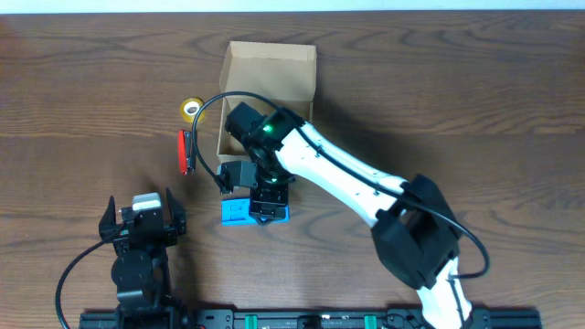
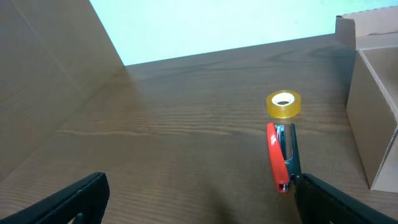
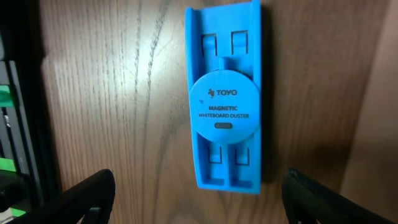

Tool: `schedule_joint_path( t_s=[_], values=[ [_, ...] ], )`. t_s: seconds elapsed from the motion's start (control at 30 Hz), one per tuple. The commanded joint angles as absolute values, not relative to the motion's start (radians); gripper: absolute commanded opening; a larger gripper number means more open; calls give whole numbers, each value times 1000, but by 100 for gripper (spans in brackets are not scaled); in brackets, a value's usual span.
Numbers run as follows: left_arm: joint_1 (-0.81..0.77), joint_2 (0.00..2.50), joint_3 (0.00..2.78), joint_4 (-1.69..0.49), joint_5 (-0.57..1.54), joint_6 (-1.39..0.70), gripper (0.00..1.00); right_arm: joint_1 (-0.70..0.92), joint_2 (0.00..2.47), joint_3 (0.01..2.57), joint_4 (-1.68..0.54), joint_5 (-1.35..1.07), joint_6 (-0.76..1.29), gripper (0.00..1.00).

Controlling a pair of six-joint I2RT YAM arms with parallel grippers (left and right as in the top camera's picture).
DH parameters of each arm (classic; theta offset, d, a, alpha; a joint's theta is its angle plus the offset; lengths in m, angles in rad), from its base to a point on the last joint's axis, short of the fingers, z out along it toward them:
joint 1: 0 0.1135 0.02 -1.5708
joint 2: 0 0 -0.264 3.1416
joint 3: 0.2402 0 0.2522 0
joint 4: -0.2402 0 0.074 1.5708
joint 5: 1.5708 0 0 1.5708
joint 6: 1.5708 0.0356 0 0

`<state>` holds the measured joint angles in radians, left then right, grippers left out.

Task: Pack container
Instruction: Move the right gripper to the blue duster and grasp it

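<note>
the overhead camera looks straight down on the whole table (image 1: 457, 91), far off. the left wrist camera sits low, facing forward between its fingers (image 2: 74, 199) at the stapler (image 2: 277, 155), tape roll (image 2: 283, 104) and container (image 2: 373, 124) wall beyond the tips. the right wrist camera looks down, close, on the blue duster (image 3: 225, 99) between its fingers (image 3: 87, 196). overhead shares all these.

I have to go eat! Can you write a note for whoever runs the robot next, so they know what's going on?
Left gripper: open, empty, near the table's front edge.
Right gripper: open over the blue whiteboard duster, a finger either side, not gripping.
Container: lid open; nothing shows in the part the arm doesn't hide.
Yellow tape roll and red stapler: on the table, left of the container.
Done: nothing packed that I can see.
Left: probably duster, tape and stapler.
</note>
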<state>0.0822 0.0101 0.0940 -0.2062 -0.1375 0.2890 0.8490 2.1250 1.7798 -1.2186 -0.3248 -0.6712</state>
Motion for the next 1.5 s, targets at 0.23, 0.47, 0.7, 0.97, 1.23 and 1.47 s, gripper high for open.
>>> schedule_joint_path(
  t_s=[0.23, 0.47, 0.7, 0.97, 1.23, 1.47],
  values=[
    [78, 4, 66, -215, -138, 292, 95, 879, 2256, 1771, -1193, -318, -697, 85],
    [78, 4, 66, -215, -138, 292, 95, 889, 2321, 1771, -1165, -310, -697, 83],
    [78, 4, 66, -215, -138, 292, 95, 898, 2357, 1771, -1122, -249, -670, 62],
    [78, 4, 66, -215, -138, 292, 95, 899, 2357, 1771, -1081, -182, -659, 73],
    [78, 4, 66, -215, -138, 292, 95, 899, 2357, 1771, -1110, -182, -640, 86],
    [78, 4, 66, -215, -138, 292, 95, 916, 2357, 1691, -1036, -148, -612, 86]
  ],
)
